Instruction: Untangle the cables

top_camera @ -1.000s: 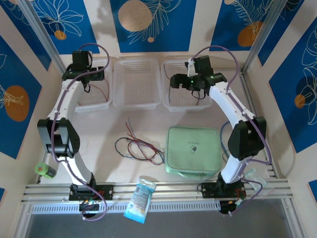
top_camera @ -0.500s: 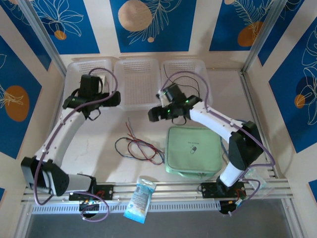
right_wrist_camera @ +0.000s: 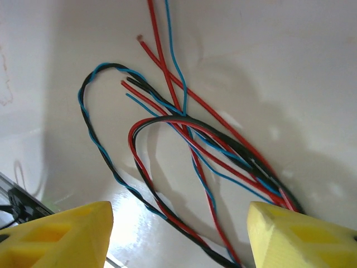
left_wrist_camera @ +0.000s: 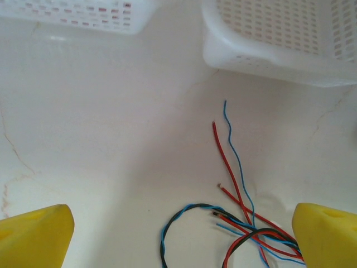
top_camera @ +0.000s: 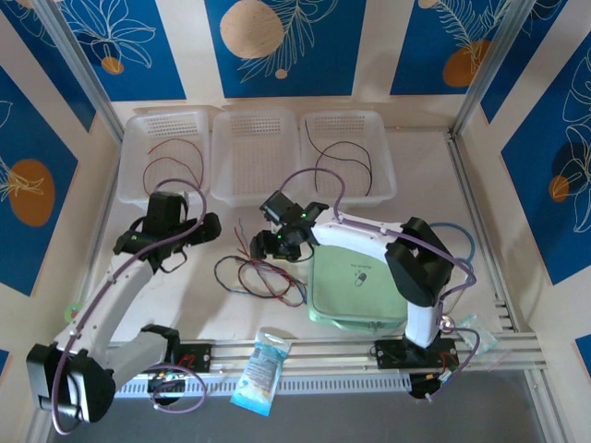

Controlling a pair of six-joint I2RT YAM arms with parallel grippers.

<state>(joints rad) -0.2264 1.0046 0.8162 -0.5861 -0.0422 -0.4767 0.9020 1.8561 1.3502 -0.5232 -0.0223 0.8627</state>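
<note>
Logged a loose tangle of thin red, black and blue wires (top_camera: 261, 274) on the white bench (top_camera: 185, 295), lower centre of the top view, just left of a pale green square pouch (top_camera: 365, 277). Counted two strands already sorted: a curled reddish wire (top_camera: 177, 155) in the upper-left white perforated basket (top_camera: 138, 129) and a curled black wire (top_camera: 343, 157) in the upper-right white perforated basket (top_camera: 380, 129).

Read right jaws as spread wide, with yellow fingertips (right_wrist_camera: 56, 234) at both lower corners of the right wrist view and the tangle (right_wrist_camera: 184, 139) between them, no contact visible. Read left jaws as spread too, with yellow fingertips (left_wrist_camera: 33, 234) in the lower corners of the left wrist view and the free red and blue ends (left_wrist_camera: 226, 139) running up toward the basket wall.

Judged step in hand: choosing one strand to lift out.
- Take a free red end, not the black-blue twisted loop (right_wrist_camera: 92, 106).
- Pinch near the tip, clear of the crossing where strands stack.
- Pin the bundle with the other jaws.
- Draw slowly along the strand's own line; expect the whole knot to drag otherwise.
</note>
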